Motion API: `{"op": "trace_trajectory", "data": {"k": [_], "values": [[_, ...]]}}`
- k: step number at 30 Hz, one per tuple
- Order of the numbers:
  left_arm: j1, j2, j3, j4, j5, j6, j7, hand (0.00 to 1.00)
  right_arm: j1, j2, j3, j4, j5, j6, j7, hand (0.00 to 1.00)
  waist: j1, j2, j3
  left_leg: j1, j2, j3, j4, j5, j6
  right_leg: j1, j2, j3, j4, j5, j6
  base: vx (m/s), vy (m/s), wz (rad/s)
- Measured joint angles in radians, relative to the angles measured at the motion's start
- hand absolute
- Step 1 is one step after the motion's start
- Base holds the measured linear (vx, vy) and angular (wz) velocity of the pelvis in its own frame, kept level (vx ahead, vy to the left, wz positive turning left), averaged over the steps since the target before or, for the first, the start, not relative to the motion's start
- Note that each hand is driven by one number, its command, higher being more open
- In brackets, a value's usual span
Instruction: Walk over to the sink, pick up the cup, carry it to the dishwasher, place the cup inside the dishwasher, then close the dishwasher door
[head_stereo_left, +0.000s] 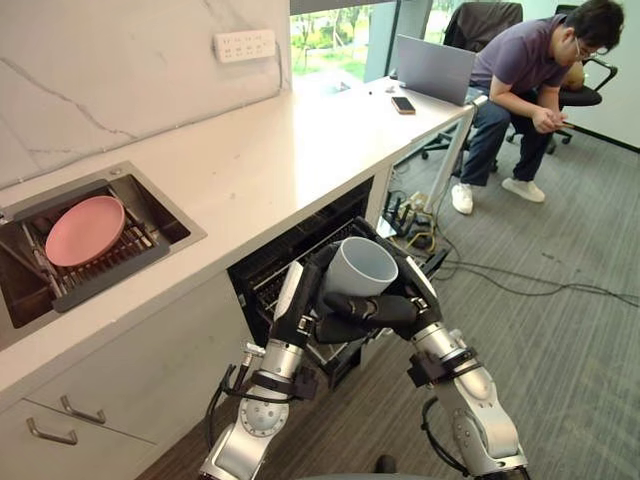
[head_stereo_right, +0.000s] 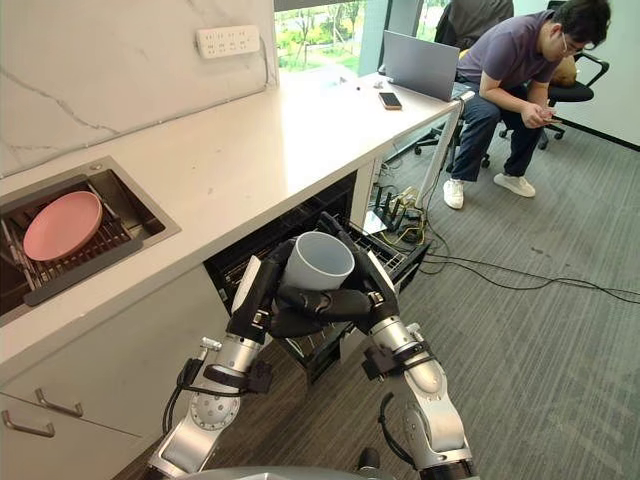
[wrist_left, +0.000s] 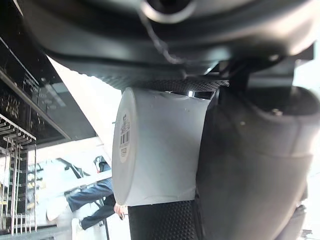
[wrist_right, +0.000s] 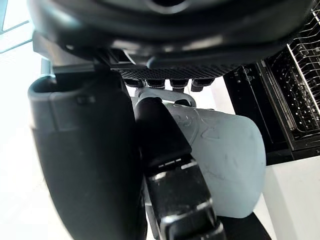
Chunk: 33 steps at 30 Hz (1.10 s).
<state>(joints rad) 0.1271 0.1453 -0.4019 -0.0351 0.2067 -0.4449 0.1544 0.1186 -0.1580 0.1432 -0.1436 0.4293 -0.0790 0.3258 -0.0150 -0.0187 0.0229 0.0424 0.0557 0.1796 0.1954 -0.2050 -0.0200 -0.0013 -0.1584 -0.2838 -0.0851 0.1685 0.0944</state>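
Centrally, our left hand (head_stereo_left: 300, 292) and right hand (head_stereo_left: 392, 308) curl round the pale cup (head_stereo_left: 358, 268); the left wrist view adds its sticker (wrist_left: 124, 136).

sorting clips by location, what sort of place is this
Probably an office kitchenette: a white counter with a built-in sink holding a pink plate, an open dishwasher under it, and a person on an office chair beside a laptop.
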Motion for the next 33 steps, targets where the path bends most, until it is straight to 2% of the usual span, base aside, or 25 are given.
{"op": "trace_trajectory", "data": {"k": [8,13,14,20,33], "values": [[-0.007,0.046,-0.008,0.000,-0.054,0.000,-0.010,0.00,-0.043,-0.037,-0.001,0.043,0.009,0.003,0.029,0.00,0.000,-0.001,-0.006,-0.009,0.000,-0.002,0.010,0.000,0.000,-0.004,-0.001,-0.001,0.000,0.004,-0.002,-0.02,-0.011,0.01],[-0.007,0.046,-0.020,0.003,-0.071,0.000,-0.006,0.00,-0.059,-0.052,-0.009,0.046,-0.001,-0.006,0.034,0.00,-0.001,-0.001,-0.006,-0.018,0.000,-0.004,0.017,0.000,0.000,-0.006,-0.002,-0.002,0.000,0.008,-0.003,-0.04,-0.016,0.01],[-0.007,0.046,-0.020,0.003,-0.071,0.000,-0.004,1.00,-0.060,-0.053,-0.010,0.047,0.000,-0.006,0.037,0.00,-0.001,-0.001,-0.007,-0.018,0.000,-0.004,0.018,0.000,0.000,-0.006,-0.002,-0.002,0.000,0.009,-0.003,-0.06,-0.023,0.00],[0.000,0.048,-0.023,0.003,-0.071,0.000,-0.002,1.00,-0.059,-0.040,-0.020,0.067,0.016,-0.018,0.039,0.00,-0.001,0.000,-0.009,-0.032,0.001,-0.003,0.025,0.000,0.000,-0.017,-0.002,-0.001,0.000,0.012,-0.006,-0.03,-0.012,0.00],[0.062,0.037,-0.012,0.003,-0.062,-0.004,-0.014,1.00,0.014,0.090,-0.024,0.199,0.275,-0.031,0.096,0.00,-0.001,0.000,-0.009,-0.024,-0.001,-0.003,0.005,0.009,0.000,-0.017,-0.002,-0.003,0.000,0.012,-0.006,0.00,0.000,0.00]]}}
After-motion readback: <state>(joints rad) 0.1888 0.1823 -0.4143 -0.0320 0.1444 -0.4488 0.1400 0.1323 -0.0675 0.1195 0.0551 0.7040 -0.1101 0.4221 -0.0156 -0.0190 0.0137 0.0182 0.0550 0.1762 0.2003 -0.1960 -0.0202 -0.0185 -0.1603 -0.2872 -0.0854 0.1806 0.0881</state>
